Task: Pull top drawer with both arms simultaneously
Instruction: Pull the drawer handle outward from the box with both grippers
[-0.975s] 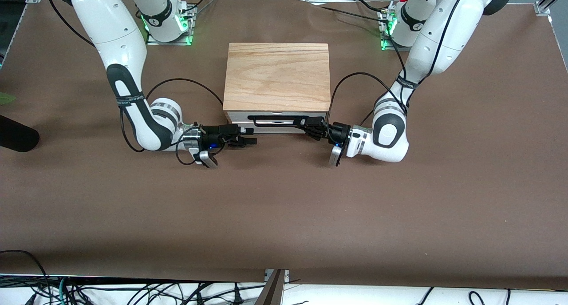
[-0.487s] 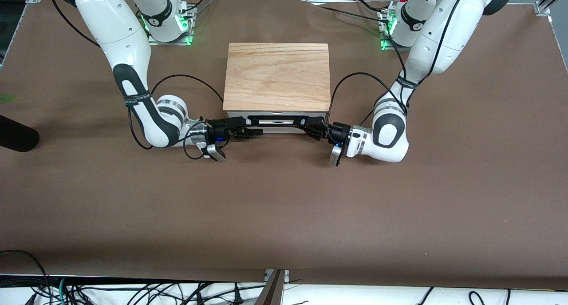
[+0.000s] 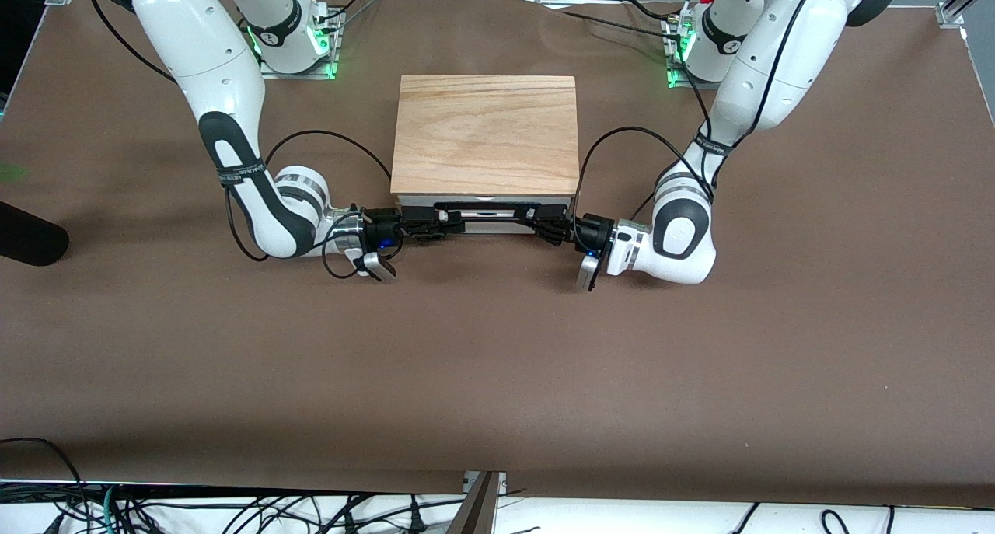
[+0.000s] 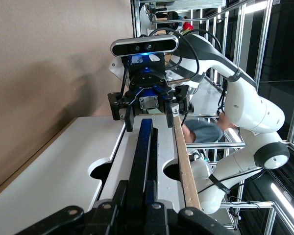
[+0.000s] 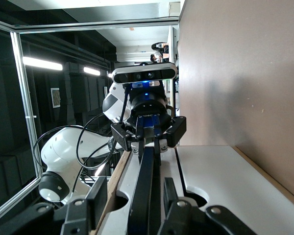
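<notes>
Progress stands at the grasp stage: the top drawer (image 3: 482, 217) sits fully inside the wooden box (image 3: 486, 134), with only its white front panel and black bar handle (image 3: 486, 207) showing at the box face nearest the front camera. No gap has opened, so the whole pull remains to be done.

Left gripper (image 3: 544, 221) is at the handle's end toward the left arm's end of the table. Its fingers are clamped together on the bar; in the left wrist view the handle (image 4: 139, 156) runs straight out from between them.

Right gripper (image 3: 431, 223) is at the other end of the handle. In the right wrist view the bar (image 5: 144, 186) lies between its two fingers (image 5: 99, 193), which stand a little apart on either side of it (whether they already bear on the bar cannot be told).

Both arms lie low along the table in front of the drawer, reaching in toward each other. Judged remaining: confirm the right grip, then draw both ends together toward the front camera.
</notes>
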Controlling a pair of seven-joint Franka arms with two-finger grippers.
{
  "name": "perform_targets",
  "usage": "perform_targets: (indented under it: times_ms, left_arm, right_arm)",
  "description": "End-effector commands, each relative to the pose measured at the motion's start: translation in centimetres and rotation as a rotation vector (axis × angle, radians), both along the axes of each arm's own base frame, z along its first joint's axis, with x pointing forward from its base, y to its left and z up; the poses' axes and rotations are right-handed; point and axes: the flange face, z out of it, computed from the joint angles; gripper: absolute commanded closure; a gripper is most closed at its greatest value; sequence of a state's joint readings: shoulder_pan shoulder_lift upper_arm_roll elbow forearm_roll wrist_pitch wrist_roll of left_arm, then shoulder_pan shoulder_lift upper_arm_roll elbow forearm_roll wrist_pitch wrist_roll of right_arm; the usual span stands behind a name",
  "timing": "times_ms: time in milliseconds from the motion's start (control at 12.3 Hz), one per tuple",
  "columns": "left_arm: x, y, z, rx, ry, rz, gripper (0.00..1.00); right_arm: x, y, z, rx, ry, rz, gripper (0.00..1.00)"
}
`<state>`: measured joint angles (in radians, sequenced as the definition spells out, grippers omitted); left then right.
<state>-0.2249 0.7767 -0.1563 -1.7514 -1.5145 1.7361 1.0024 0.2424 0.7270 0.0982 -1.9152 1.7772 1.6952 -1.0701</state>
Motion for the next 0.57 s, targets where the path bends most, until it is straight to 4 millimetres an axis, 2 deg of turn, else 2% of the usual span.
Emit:
perform_targets:
  times_ms: [0,406,487]
  left_arm:
    - [-0.35,0.15,0.71,-0.027,-0.021,0.026,1.0]
    - [-0.23,0.02,0.88,-0.03,-0.025,0.026,1.0]
    - [-0.21,0.03,0.87,-0.029,-0.025,0.027,1.0]
  right_arm:
    - [-1.38,-0.14,0.58,0.013,0.007,0.006,0.46]
    - [-1.99,-0.77,0.08,0.013,0.016,0.014,0.47]
    - [-1.97,-0.85,0.06,0.011,0.015,0.014,0.59]
